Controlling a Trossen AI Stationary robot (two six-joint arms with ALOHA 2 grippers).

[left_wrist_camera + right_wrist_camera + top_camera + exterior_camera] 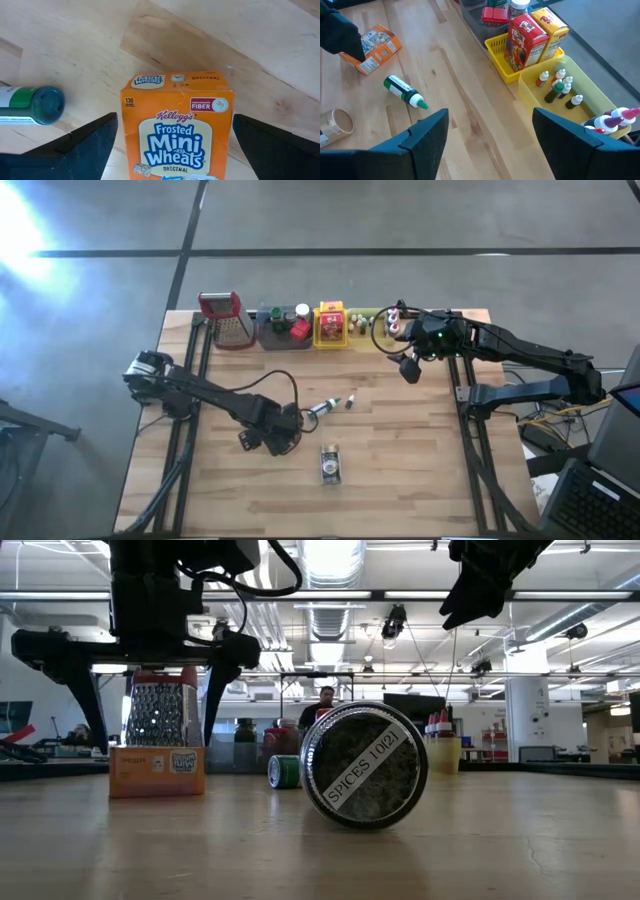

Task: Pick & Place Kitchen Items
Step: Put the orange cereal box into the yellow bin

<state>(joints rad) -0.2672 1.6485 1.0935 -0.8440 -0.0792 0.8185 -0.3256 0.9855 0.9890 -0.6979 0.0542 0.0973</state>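
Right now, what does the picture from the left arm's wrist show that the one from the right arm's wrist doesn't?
Only the left wrist view shows the orange Mini-Wheats box close up between the open left gripper fingers, label readable. Only the right wrist view shows the yellow tray holding small boxes, the pale yellow tray of tiny bottles, and a jar. Both show the box, the green-capped bottle and the wooden table.

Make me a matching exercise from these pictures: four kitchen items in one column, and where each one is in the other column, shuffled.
1. orange cardboard Mini Wheats box
2. green-and-white plastic bottle
3. round clear spice jar
4. red cardboard cereal box

A. standing in the yellow tray
B. lying alone, end facing the low camera
C. between the open fingers of the left gripper
D. lying on the wood beside the orange box

Pairs: 1-C, 2-D, 3-B, 4-A
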